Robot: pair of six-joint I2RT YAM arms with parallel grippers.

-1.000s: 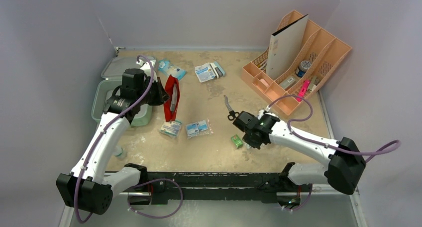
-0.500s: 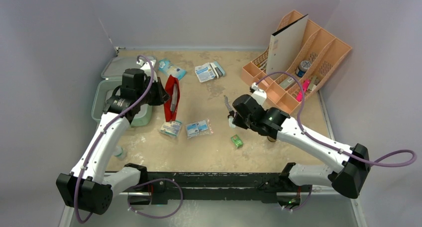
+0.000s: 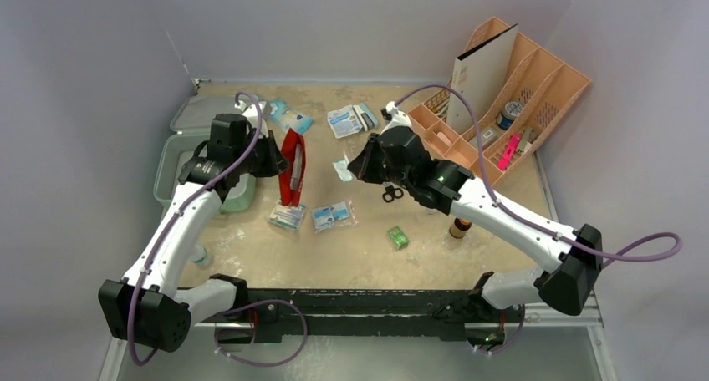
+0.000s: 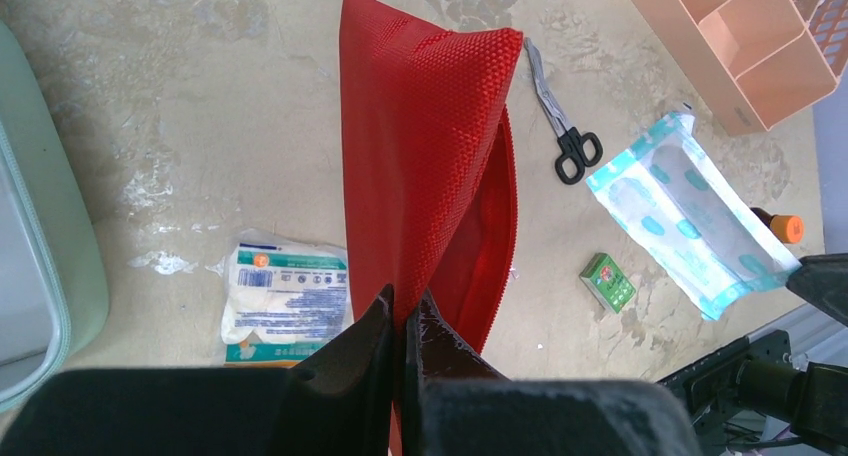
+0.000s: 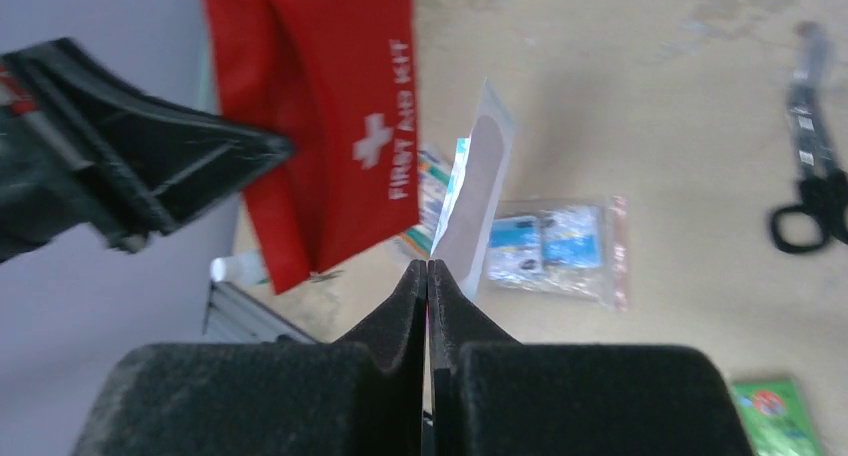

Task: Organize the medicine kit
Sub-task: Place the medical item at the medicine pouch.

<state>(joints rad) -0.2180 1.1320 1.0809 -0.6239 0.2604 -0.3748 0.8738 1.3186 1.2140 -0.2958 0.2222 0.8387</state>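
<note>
Above the stained, grey-walled table (image 3: 359,249), a red pouch (image 4: 420,156) is clamped by the left gripper (image 4: 403,304), with the medicine kit (image 3: 165,160) to its left; a probable plaster sachet (image 5: 470,191) is pinched tight in the right gripper (image 5: 428,274).

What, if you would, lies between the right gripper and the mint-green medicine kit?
The red first-aid pouch, held by the left gripper; the top view shows it.

The red pouch (image 3: 290,168) is standing upright, walling the medicine kit (image 3: 167,172) off from the middle. Scissors (image 3: 390,194), two packets (image 3: 334,215) and a green box (image 3: 398,236) are crowding the centre; the near surface (image 3: 334,260) is lying bare.
</note>
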